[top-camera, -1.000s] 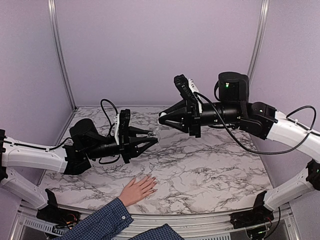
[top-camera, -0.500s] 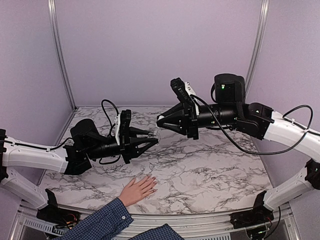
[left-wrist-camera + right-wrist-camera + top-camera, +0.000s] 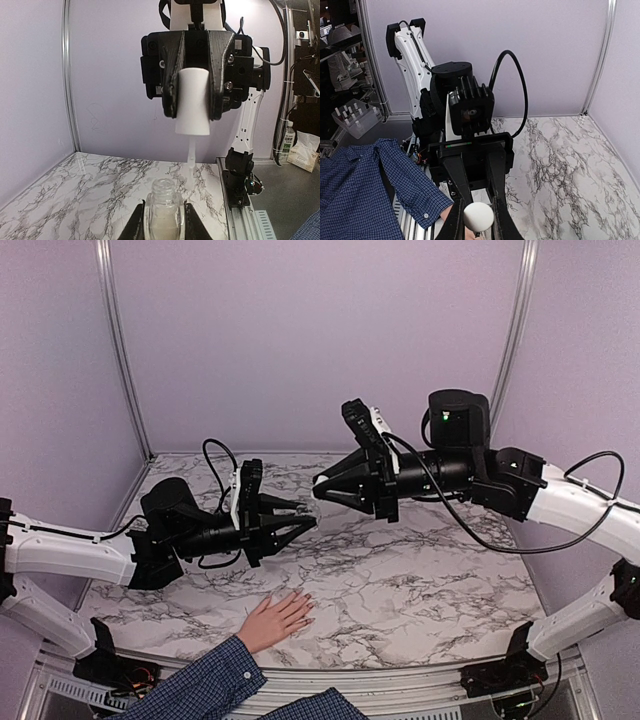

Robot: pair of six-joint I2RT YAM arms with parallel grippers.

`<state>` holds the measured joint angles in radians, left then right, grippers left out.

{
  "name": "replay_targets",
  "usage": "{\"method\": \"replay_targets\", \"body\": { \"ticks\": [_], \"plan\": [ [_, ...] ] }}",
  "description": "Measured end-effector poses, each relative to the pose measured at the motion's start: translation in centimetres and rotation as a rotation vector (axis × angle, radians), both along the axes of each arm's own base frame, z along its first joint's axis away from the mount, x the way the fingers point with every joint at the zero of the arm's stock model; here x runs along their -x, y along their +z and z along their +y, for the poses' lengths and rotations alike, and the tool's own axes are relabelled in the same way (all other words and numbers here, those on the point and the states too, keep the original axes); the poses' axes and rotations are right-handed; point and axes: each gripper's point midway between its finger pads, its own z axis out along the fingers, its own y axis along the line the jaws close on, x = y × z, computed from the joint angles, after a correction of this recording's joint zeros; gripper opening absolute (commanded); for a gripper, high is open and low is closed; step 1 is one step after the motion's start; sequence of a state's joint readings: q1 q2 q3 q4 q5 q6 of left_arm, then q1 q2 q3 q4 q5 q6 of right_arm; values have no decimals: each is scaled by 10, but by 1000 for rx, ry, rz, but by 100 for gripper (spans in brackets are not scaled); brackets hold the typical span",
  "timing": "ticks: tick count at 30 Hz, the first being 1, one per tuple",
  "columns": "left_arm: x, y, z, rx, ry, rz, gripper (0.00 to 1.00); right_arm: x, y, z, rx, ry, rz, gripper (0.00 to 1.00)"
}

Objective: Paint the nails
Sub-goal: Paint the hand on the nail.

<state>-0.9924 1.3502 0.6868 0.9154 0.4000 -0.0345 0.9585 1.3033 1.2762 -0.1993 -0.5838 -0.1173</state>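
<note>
Tiny nails point(image 3: 308, 607) tip a hand point(image 3: 272, 621) lying flat, palm down

The left arm point(image 3: 70, 552) reaches in low from the left, the left pincer point(image 3: 303, 520) clamped on a glass bottle point(image 3: 163, 212). The right arm point(image 3: 575, 502) stretches across higher, the right pincer point(image 3: 322, 483) closed on a white cap point(image 3: 193, 102), the two pincers' tips nearly meeting.
</note>
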Motion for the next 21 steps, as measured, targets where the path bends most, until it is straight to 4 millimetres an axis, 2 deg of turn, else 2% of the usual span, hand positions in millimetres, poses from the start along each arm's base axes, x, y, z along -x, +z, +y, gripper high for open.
{"method": "replay_targets", "body": {
  "ticks": [4,9,13,17,21],
  "plan": [
    [-2,0,1,1,8,0,0,4,8,-5,-24,0,-10,0],
    [-11,-3,7,-3,42,7,0,12,27,-21,-97,-12,-34,0],
    [-20,-7,16,-6,89,19,0,14,31,-34,-157,-47,-34,0],
    [-33,-6,32,7,163,29,0,11,3,-41,-161,-96,30,0],
    [-47,-4,49,25,248,45,0,2,-39,-43,-132,-162,125,0]
  ]
}}
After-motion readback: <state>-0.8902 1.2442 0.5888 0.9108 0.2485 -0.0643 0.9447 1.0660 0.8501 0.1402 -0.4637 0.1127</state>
